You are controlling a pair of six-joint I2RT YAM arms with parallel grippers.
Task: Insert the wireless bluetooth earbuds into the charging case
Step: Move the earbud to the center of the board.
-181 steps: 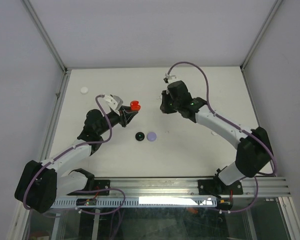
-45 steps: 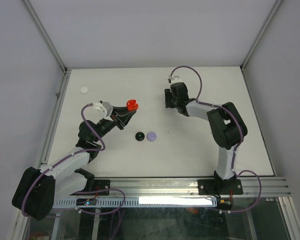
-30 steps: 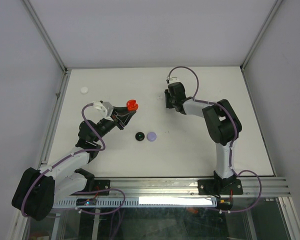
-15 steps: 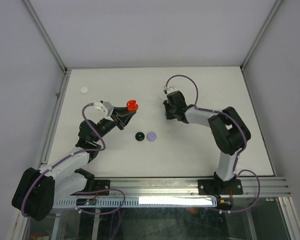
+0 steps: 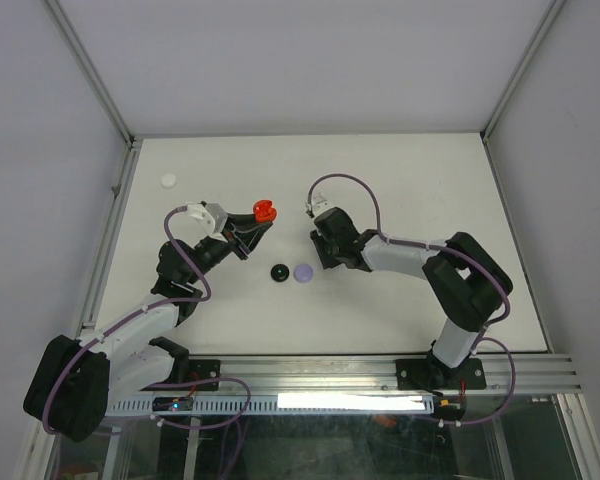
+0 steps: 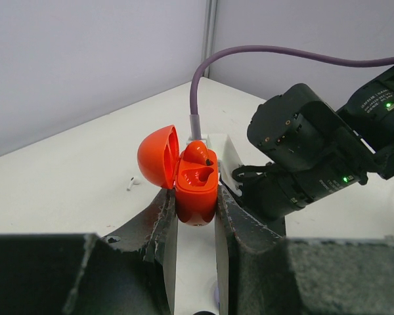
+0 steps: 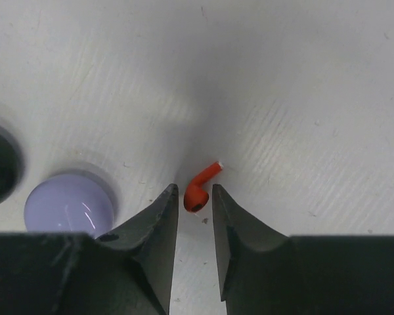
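Two arms are bolted at the near edge of the counter (image 5: 400, 180). The left arm (image 5: 130, 325) bends up from the near left and reaches right. The right arm (image 5: 460, 290) folds at its elbow on the right and stretches left, low over the middle of the counter.

Two round cases lie side by side near the middle, apart from each other: one black round case (image 5: 278, 272) on the left and one lavender round case (image 5: 303, 271) on the right.

Just right of them, the right end effector (image 7: 194, 197) points down at the counter. Its wrist view shows one red earbud (image 7: 197, 192) between the fingertips, stem slanting up to the right. The fingers stand a narrow gap apart, and I cannot tell whether they pinch the earbud.

Farther and to the left, the left end effector (image 6: 196, 200) is clenched on one red charging case (image 6: 197, 193), held upright above the counter. Its lid (image 6: 159, 157) is swung open to the left. Only the left wrist view shows a second red earbud (image 6: 197, 154) inside the case, and one white earbud (image 6: 132, 182) lying on the counter beyond.

One small white round thing (image 5: 168, 181) sits at the far left, seen only from above.
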